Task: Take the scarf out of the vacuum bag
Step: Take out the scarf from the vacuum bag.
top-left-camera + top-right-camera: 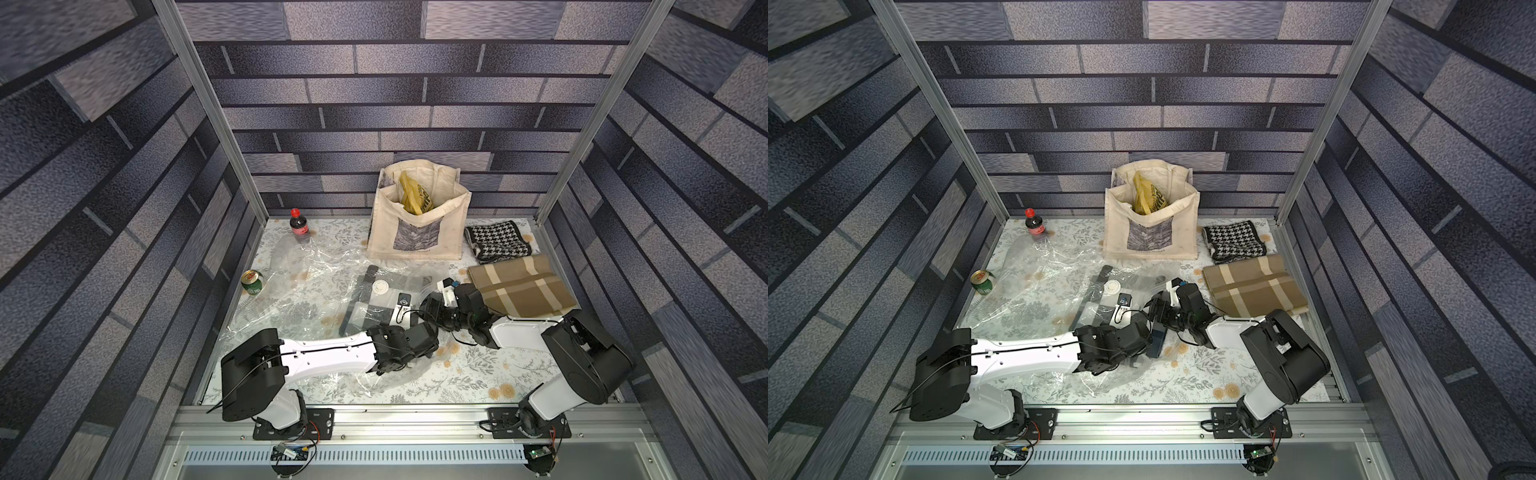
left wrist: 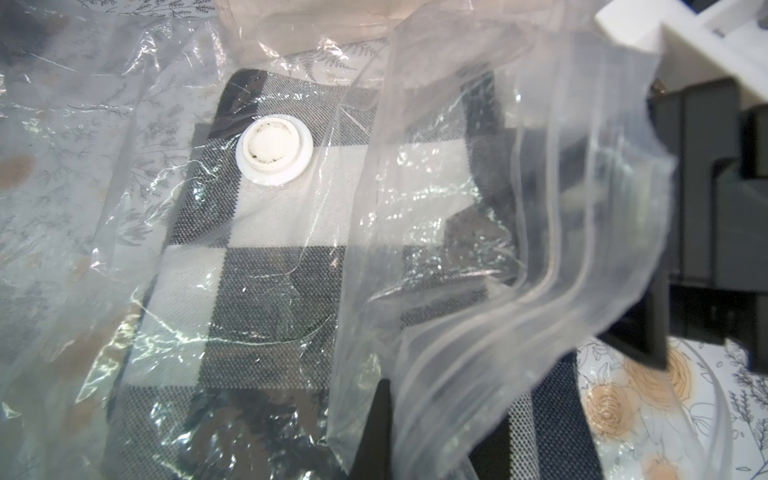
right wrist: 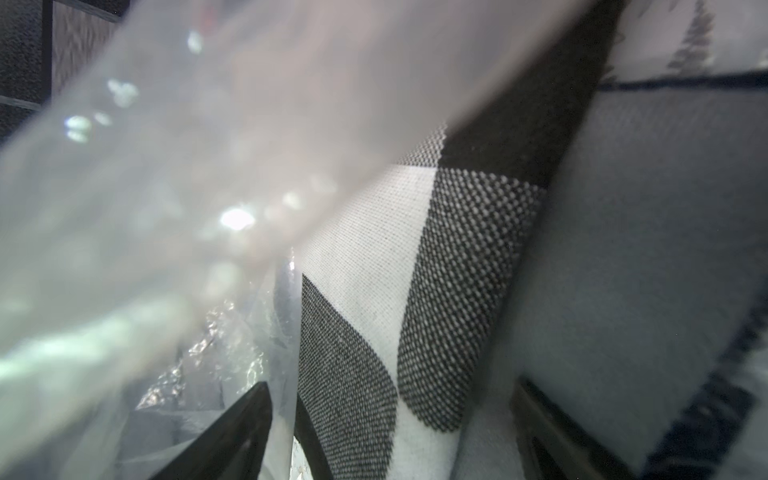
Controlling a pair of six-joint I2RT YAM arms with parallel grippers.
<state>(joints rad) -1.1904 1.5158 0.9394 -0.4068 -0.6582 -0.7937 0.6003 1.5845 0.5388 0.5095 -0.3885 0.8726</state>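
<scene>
Checked scarf [image 2: 249, 266] flat inside clear vacuum bag [image 2: 478, 316]

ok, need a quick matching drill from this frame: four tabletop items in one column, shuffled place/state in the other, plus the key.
Items:
1. cola bottle
2. green can
3. yellow plastic bag
4. checked scarf

Places/states:
A. upright near the table's left edge
B. inside the clear vacuum bag
C. upright at the far left corner
D. sticking out of the canvas tote

Pairs: 1-C, 2-A, 3-D, 4-B
</scene>
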